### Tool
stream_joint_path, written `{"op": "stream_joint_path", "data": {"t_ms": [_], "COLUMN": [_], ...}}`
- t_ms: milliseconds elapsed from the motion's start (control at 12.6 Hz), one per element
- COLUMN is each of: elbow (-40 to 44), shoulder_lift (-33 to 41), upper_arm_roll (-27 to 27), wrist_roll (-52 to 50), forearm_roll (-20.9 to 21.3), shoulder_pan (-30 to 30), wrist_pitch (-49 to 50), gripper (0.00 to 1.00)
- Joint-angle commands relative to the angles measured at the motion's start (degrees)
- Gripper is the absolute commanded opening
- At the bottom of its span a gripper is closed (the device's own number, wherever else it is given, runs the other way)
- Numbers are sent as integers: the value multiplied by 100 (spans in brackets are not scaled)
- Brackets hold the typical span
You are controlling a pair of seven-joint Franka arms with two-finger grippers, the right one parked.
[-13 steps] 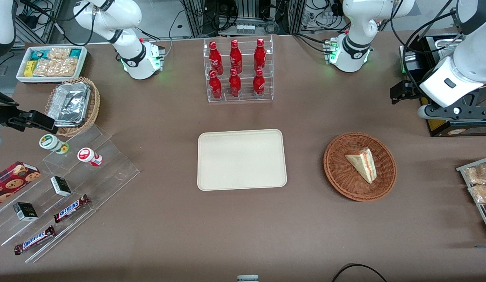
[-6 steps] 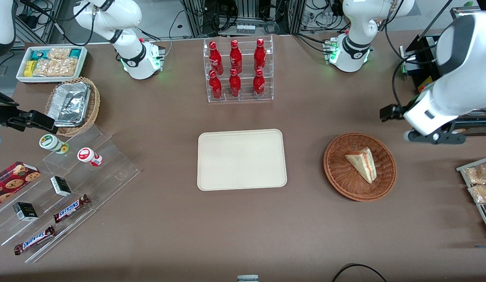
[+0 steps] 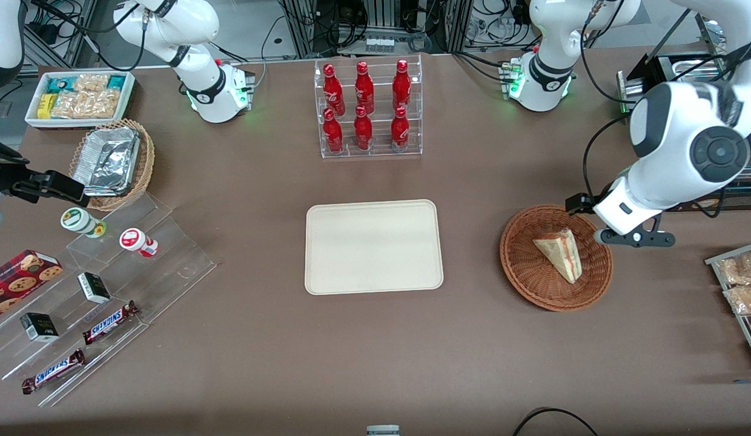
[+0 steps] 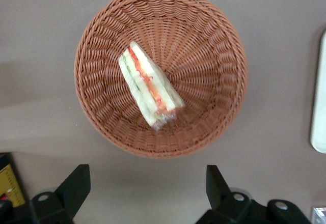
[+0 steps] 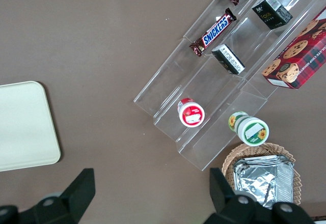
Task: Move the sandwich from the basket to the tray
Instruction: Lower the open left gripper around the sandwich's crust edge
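Brown tabletop fills my front view, with the tray (image 3: 373,247) lying bare at its middle. Toward the working arm's end I see the basket (image 3: 524,266), and the sandwich (image 3: 560,253) lies inside it, its filling edge showing red and green. My gripper (image 4: 147,191) hangs above the table just beside the basket's rim, fingers (image 4: 75,187) spread wide apart and holding nothing. 6 red bottles (image 3: 364,106) stand in a clear rack, farther from the camera than the tray.

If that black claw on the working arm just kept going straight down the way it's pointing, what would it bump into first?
Probably the basket rim or bare table beside it: the open gripper points down just off the basket's edge, short of the sandwich. Its height is unclear.
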State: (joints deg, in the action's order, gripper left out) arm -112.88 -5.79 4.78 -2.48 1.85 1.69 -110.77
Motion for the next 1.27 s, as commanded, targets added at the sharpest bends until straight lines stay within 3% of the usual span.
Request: {"op": "stream_joint_path", "data": {"t_ms": [0, 159, 478, 717, 1195], "elbow": [-707, -867, -868, -920, -929], "shoulder_lift": [61, -35, -316, -501, -888], "upper_arm_roll": [5, 5, 32, 58, 58], "wrist_roll": [-51, -260, -2655, -3880, -4322], "forearm_roll": [-27, -62, -62, -62, -27], "shoulder_pan": [-185, -186, -107, -81, -19], "wrist_pitch": [-926, -1183, -1438, -1877, -2414], "gripper": [100, 100, 100, 100, 100]}}
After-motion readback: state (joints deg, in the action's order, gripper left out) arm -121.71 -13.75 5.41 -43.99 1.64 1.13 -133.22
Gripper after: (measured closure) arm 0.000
